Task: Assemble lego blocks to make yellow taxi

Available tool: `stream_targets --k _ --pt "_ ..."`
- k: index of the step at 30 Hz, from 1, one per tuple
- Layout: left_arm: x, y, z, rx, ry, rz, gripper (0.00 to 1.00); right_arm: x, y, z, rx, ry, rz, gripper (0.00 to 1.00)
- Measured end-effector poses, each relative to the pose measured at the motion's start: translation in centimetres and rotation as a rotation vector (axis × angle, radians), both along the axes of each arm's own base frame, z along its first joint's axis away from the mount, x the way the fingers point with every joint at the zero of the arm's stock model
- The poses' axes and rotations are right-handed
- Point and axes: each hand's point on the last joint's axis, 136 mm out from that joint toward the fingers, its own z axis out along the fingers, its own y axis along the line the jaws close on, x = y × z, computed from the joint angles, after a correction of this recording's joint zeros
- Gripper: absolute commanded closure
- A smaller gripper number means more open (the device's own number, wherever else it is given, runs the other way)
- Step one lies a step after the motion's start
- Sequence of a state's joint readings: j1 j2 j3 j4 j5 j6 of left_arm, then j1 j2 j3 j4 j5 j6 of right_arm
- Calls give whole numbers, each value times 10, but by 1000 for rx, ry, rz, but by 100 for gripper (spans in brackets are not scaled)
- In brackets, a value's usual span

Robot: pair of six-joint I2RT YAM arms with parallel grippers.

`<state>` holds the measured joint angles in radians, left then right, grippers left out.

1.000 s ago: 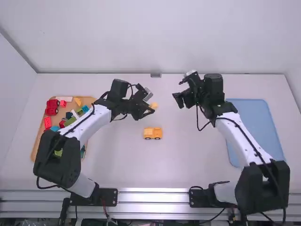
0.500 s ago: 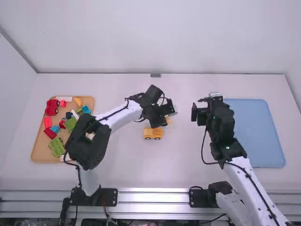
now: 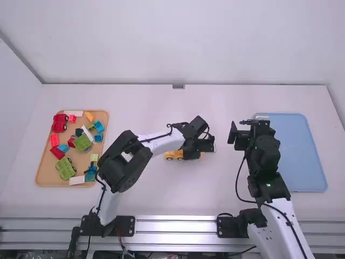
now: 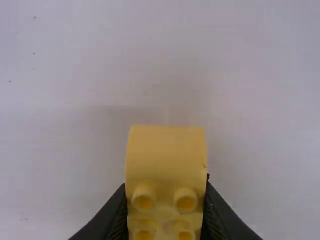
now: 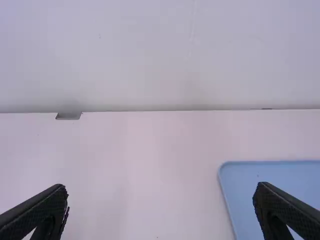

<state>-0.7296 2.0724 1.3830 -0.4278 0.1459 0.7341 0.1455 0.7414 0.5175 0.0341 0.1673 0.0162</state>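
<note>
In the left wrist view, a yellow plastic block with a curved face and round hollow studs [image 4: 165,155] is held clamped between the fingertips of the left gripper [image 3: 201,151]; in the high view it is largely covered. The orange-yellow wheeled toy car [image 3: 173,155] is seen on the white table [image 3: 145,199], partly hidden by that gripper, contact with the block unclear. The right gripper [image 3: 237,128] is held with fingers spread, near the blue plastic tray [image 3: 294,151], which is cut off in the right wrist view.

taxi [image 3: 173,155] partly covered, blue tray [image 3: 302,154] partly hidden

Plastic block [image 4: 165,155] (smooth), matt table [image 3: 210,189]
</note>
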Motion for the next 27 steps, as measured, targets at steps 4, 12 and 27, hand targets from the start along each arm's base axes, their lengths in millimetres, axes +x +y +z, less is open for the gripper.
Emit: stream_targets --k 4,12,27 --pt "4 6 -1 9 -3 10 73 6 3 -6 -6 16 11 2" --pt "5 -3 3 -31 -8 -18 66 13 12 -13 -9 31 65 1" --pt "4 -4 3 -35 -11 -42 1 12 14 -10 -26 22 78 1"
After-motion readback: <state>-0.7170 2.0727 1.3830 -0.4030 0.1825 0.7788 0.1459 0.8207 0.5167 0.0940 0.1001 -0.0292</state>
